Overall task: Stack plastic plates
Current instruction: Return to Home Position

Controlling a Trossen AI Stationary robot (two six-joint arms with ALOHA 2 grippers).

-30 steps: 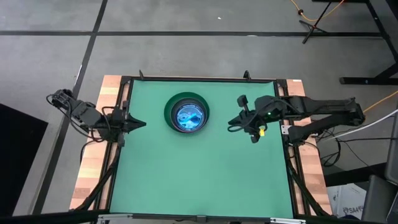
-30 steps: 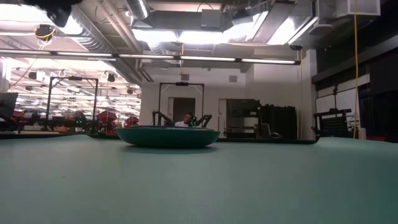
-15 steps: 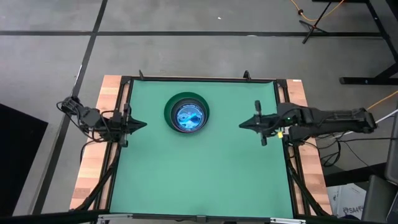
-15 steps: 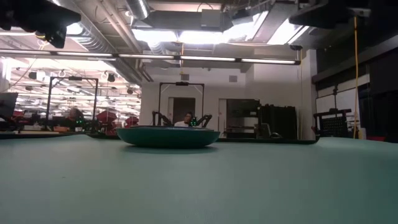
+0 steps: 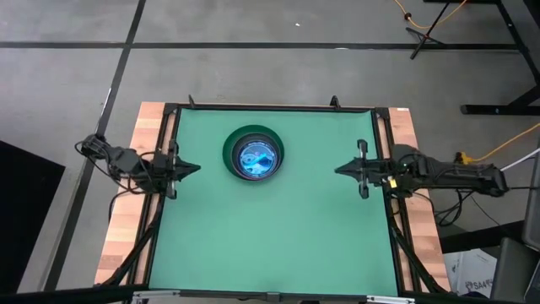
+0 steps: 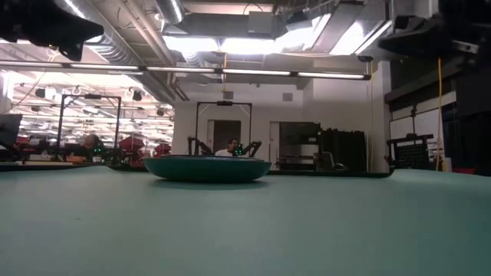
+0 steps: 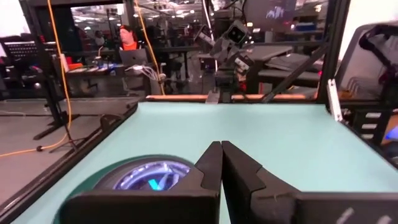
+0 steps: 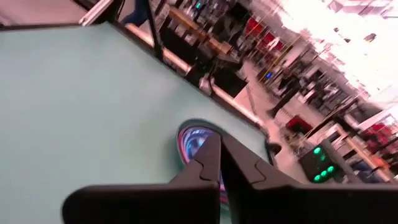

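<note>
The plastic plates [image 5: 253, 154] stand as one stack on the green mat, left of centre toward the far edge. A large dark green plate is at the bottom, with translucent pink and cyan ones nested in it. From table height the stack [image 6: 207, 169] looks like a low bowl. My left gripper [image 5: 196, 168] hovers shut at the mat's left edge, pointing level at the stack [image 7: 146, 177]. My right gripper [image 5: 337, 170] hovers shut near the right edge, and the stack [image 8: 193, 146] lies beyond its tips. Both grippers are apart from the plates.
The green mat [image 5: 270, 245] is bounded by black frame rails [image 5: 169, 135] and wooden side strips [image 5: 126, 228]. Beyond the far edge are room fixtures and people at desks. Neither arm is over the middle or near half of the mat.
My right gripper has drawn back from near the stack toward the table's right edge, sinking and tipping up to nearly level while staying shut. My left arm has folded down a little at the left edge, with its shut tips staying almost in place. The plates have not moved.
</note>
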